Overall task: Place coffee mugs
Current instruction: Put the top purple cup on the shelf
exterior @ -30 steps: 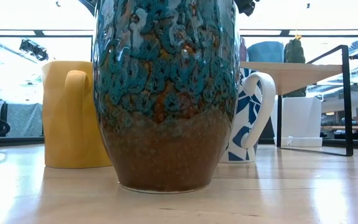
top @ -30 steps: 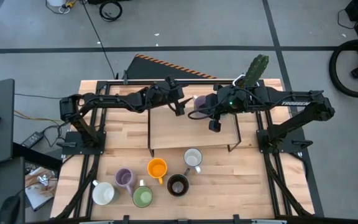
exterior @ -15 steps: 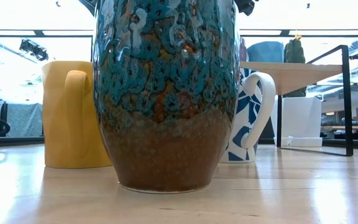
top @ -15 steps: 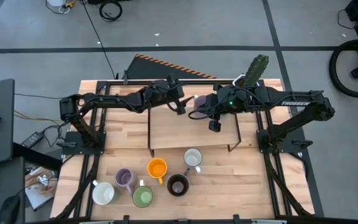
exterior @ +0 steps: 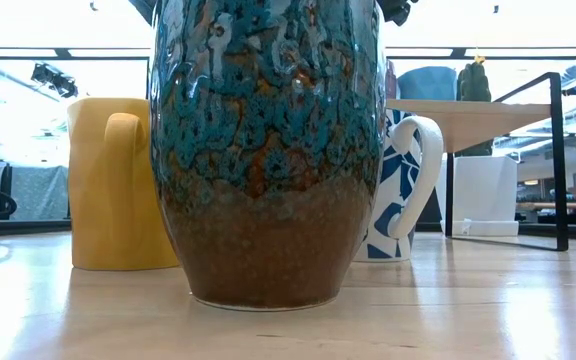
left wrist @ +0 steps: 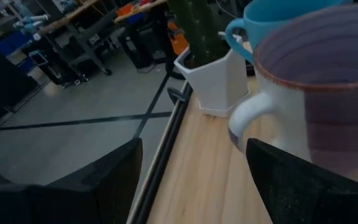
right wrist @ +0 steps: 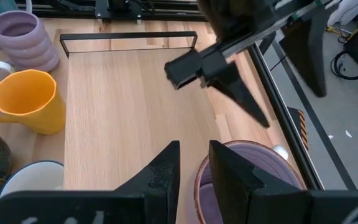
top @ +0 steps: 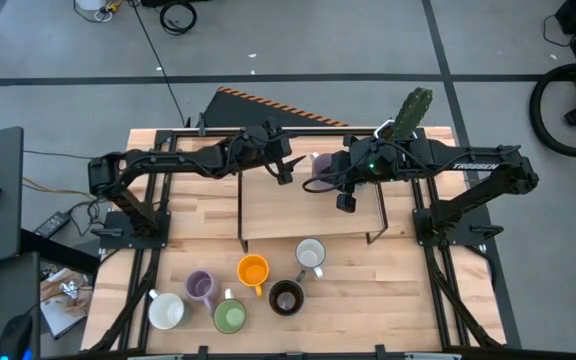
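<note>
A lavender mug point(top: 319, 163) stands on the far part of a raised wooden shelf point(top: 298, 212). My right gripper point(right wrist: 194, 152) is over it, shut on its rim. My left gripper point(left wrist: 191, 180) is open just left of this mug point(left wrist: 316, 81), touching nothing and facing its white handle point(left wrist: 250, 112). Behind it stand a blue mug point(left wrist: 278, 18) and the white cactus pot point(left wrist: 216, 78). On the near table are a white mug point(top: 166, 310), a second lavender mug point(top: 200, 287), a green mug point(top: 229, 317), an orange mug point(top: 253, 270), a dark brown mug point(top: 286, 298) and a white patterned mug point(top: 311, 255). My right gripper holds the lavender mug by its rim point(right wrist: 199, 177), with one finger point(right wrist: 229, 171) inside the mug and the other point(right wrist: 165, 168) outside. The fingers come from above, pointing down. The mug is upright, and its base seems to rest on the shelf's wood.
The shelf has a black metal frame with legs point(top: 241, 225) and free wood on its near half. The cactus point(top: 413, 108) stands at the table's far right. In the low view the dark brown mug point(exterior: 268, 150) fills the front, with the orange mug point(exterior: 118, 180) and the patterned mug point(exterior: 408, 180) beside it.
My left gripper has barely moved and is still beside the lavender mug on the shelf. The right gripper and all the mugs have stayed where they were.
</note>
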`<state>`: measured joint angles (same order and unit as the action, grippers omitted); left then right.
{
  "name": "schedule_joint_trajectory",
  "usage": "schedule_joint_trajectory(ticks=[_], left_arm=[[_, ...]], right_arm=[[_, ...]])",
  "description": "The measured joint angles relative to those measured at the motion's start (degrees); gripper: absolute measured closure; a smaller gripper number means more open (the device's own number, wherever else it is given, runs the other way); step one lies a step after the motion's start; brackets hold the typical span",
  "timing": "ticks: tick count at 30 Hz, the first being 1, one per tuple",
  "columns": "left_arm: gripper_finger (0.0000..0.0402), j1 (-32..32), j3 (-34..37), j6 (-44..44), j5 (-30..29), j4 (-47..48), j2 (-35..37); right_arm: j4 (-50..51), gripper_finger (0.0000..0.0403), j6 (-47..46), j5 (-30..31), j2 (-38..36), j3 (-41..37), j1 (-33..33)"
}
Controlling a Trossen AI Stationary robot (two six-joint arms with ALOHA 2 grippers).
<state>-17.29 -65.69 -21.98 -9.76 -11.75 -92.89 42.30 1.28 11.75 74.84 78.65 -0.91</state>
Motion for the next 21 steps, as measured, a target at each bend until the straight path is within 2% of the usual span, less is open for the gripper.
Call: schedule_joint_trajectory(ticks=[5, 10, 21], left_arm=[[0.0109, -1.07, -0.02, 0.51, -0.03, -0.85, 0.35], [0.0109, -1.3, 0.02, 2.03, 1.26, -1.52, -2.19], [0.0109, -1.15, 0.0, 4.82, 1.29, -7.6, -4.73]], right_arm=[[0.0, 0.0312, 0.17, 0.0, 0.01, 0.0, 0.0], [-0.12, 0.0312, 0.17, 0.0, -0.01, 0.0, 0.0], [-0.2, 0.0312, 0.27, 0.02, -0.01, 0.0, 0.01]])
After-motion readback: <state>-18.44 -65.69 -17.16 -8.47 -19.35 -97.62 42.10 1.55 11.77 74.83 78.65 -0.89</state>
